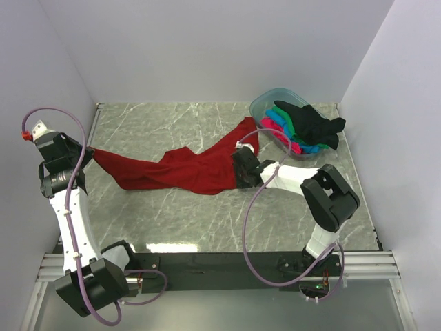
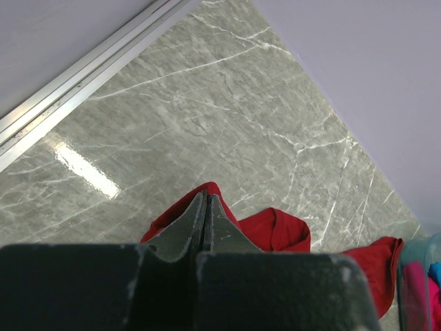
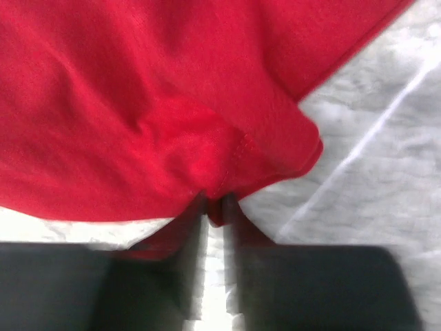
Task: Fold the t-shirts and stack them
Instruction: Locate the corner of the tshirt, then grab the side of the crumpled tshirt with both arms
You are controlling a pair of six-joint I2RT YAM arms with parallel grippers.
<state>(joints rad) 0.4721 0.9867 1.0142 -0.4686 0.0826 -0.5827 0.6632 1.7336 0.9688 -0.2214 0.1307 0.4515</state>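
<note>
Top external: dark red t-shirt point(image 1: 186, 169) stretched along surface point(image 1: 207, 221) between left end effector point(image 1: 87, 153) and right end effector point(image 1: 241, 154), both clenched on it.

No writing, label, brand, number or sign can be read in any view: none on the red shirt point(image 1: 182, 172), the other shirts point(image 1: 310, 127) piled at the tub point(image 1: 260, 105), the table point(image 1: 193, 221) or the walls point(image 1: 207, 48).
</note>
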